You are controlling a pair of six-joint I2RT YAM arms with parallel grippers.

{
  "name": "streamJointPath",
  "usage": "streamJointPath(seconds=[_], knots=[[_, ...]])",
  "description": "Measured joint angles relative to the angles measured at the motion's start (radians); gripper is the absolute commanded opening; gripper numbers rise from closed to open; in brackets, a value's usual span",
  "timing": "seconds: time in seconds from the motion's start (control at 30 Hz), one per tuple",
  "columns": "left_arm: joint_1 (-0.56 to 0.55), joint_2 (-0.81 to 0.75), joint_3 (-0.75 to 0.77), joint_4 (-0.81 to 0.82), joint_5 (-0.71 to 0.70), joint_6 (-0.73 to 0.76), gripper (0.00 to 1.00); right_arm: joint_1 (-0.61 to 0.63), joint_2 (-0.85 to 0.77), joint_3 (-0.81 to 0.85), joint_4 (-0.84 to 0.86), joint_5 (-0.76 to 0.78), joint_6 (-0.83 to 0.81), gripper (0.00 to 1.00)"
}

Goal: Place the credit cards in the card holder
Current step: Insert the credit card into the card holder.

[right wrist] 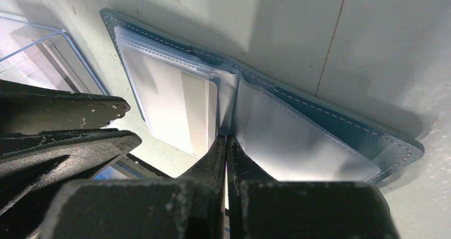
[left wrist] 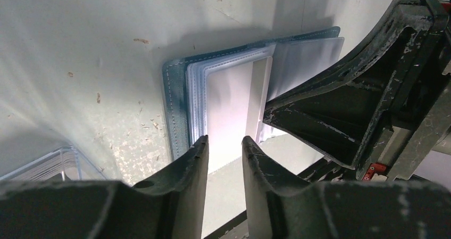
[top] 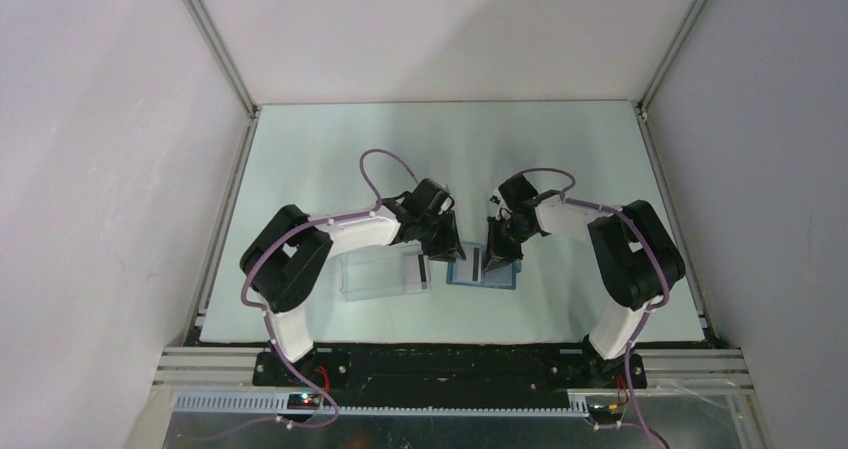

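R end effector (right wrist: 226, 139) shut at card holder (right wrist: 330, 116) fold; L (left wrist: 226, 141) parted, hiding card (left wrist: 231, 106) end.

Parted left tool (left wrist: 225, 141) hovers at card (left wrist: 231, 100) on card holder (left wrist: 174, 103).

Two cards show: one (top: 474, 266) on the open holder (top: 497, 277), the other (top: 417, 270) just left of it. There is one holder and one clear box (top: 372, 274) to its left. Two grippers are over the holder, the left gripper (top: 445, 244) and the right gripper (top: 497, 259).
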Motion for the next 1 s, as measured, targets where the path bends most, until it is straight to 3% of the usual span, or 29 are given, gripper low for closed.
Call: streamJointPath(seconds=[0.17,0.73,1.0], knots=[[-0.002,0.000,0.000,-0.001,-0.012,0.001,0.42,-0.004,0.003,0.000,0.000,-0.008,-0.003,0.00],[-0.026,0.047,0.019,-0.009,-0.018,0.017,0.22,-0.004,0.005,0.001,0.000,-0.013,-0.010,0.00],[-0.027,0.045,0.023,-0.020,-0.014,0.018,0.23,-0.004,0.004,0.001,-0.002,-0.013,-0.011,0.00]])
